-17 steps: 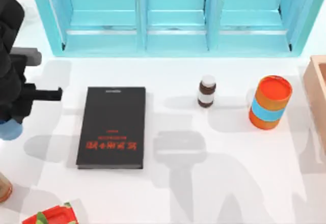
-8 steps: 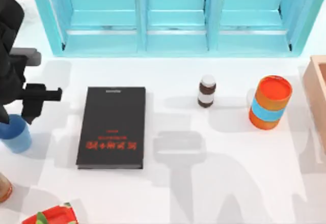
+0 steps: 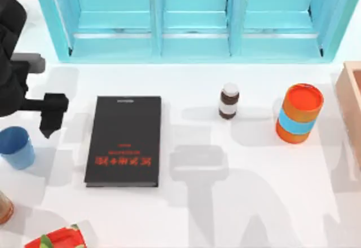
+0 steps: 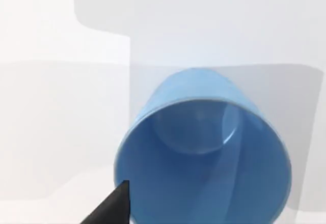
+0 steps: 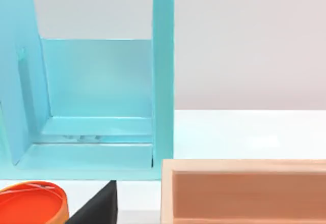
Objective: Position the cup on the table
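A white table [image 3: 237,203] holds a black book [image 3: 124,141] left of centre. At the far left edge stands an upright blue cup [image 3: 16,146], free of the left gripper [image 3: 48,125], whose claw looks released just beside it. Placing seems done; next, lift the arm clear without nudging the cup.
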Available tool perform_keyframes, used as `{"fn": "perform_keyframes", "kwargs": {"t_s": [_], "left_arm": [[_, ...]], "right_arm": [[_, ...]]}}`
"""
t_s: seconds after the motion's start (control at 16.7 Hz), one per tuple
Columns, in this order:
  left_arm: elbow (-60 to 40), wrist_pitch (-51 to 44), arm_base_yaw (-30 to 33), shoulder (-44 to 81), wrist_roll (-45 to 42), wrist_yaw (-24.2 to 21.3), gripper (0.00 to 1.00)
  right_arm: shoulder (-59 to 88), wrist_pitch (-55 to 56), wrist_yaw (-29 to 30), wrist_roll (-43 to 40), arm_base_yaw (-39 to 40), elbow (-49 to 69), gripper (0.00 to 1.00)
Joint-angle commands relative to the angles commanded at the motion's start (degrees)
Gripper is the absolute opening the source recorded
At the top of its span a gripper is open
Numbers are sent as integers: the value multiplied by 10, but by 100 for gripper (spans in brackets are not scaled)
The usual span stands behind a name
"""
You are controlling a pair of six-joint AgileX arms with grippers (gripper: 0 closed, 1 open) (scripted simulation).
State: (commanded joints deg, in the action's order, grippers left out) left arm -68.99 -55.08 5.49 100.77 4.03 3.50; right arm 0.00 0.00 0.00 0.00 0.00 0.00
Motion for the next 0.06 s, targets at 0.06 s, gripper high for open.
{"fn": "perform_keyframes", "kwargs": {"t_s": [0.06], "left_arm": [[0,0,0,0,0,0,100]], "right_arm": [[0,0,0,0,0,0,100]]}}
